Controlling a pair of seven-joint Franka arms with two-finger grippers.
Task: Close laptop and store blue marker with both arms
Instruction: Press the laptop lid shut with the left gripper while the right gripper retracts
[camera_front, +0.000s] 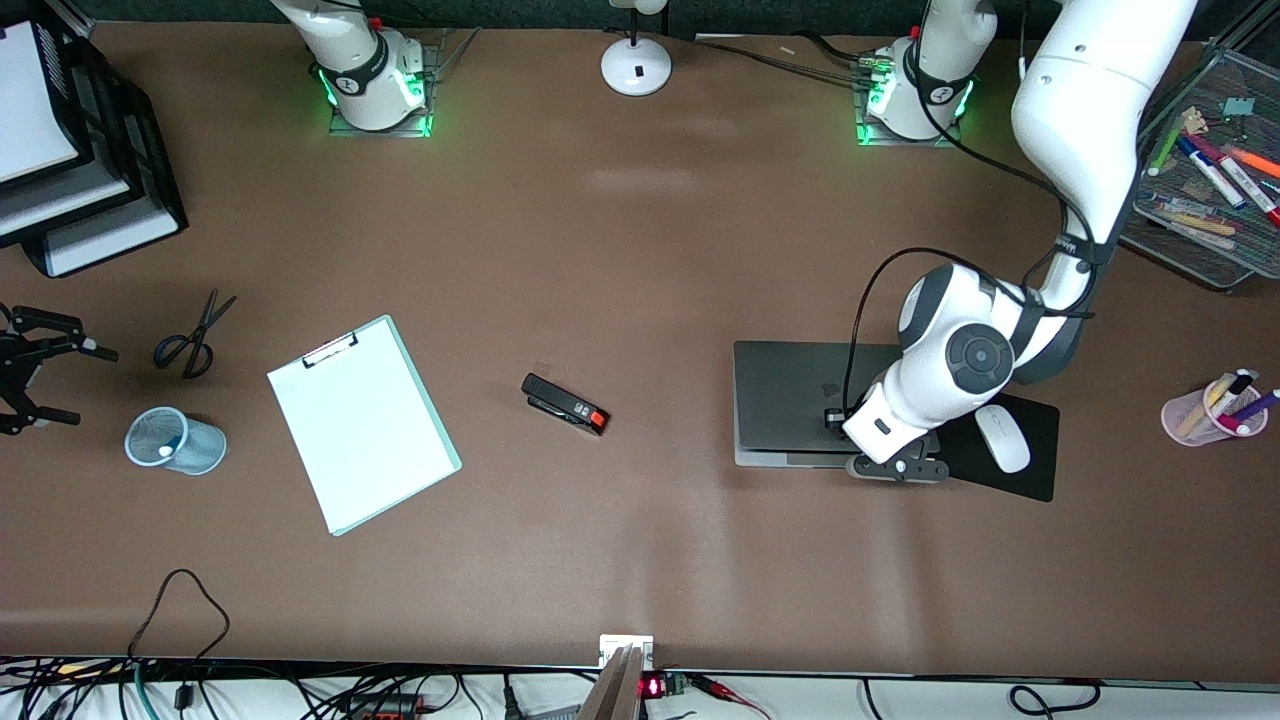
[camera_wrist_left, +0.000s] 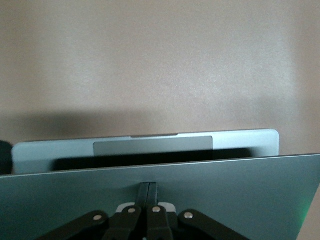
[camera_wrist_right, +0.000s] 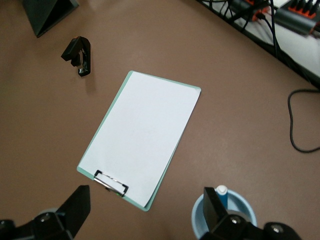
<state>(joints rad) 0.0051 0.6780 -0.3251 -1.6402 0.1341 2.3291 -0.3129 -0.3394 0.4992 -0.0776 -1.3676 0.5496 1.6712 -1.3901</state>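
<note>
A: Nearest the cam?

B: The clipboard, w/ white paper, lying flat toward the right arm's end. Stapler sits mid-table, between clipboard and laptop.

A: Laptop state?

B: Nearly shut. Front view shows the lid down w/ the logo up; left wrist view shows a thin dark gap between lid and base, so not fully closed yet.

A: Left gripper?

B: Left gripper is at the laptop's front edge, the edge nearest the cam, at about the middle. Fingers are pressed together, holding nothing, tips on the lid. Mouse lies on the pad, just beside the arm.

A: Right gripper?

B: Right gripper is at the table's edge on the right arm's end, beside the scissors. Spread wide, empty. Wrist view has it over the table, above the clipboard's clip end and the cup.

A: Blue marker?

B: In the pale blue cup, near the right gripper. Marker stands inside, whitish end up; in front view only that pale end shows. Cup is well apart from the laptop, nearer the cam than the scissors.
</note>
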